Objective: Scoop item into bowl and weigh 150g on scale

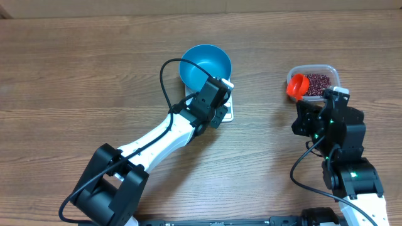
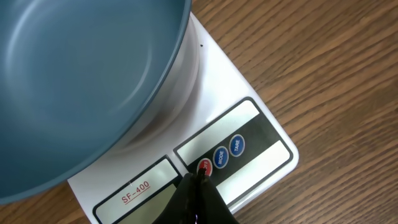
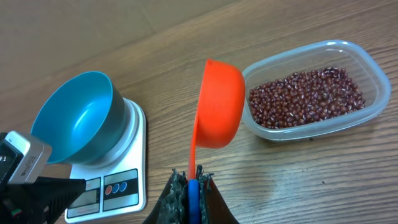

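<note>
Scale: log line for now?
left gripper: shut, at red button of flat white scale | round blue bowl: empty, on scale | right gripper: shut on orange scoop

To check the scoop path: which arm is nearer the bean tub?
Right. The right jaws hold the scoop beside the tub; the left jaws are at the scale's buttons.

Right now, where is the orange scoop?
Overhead, right side: the orange scoop is gripped by its handle in the right gripper, next to the clear tub of beans.
</note>
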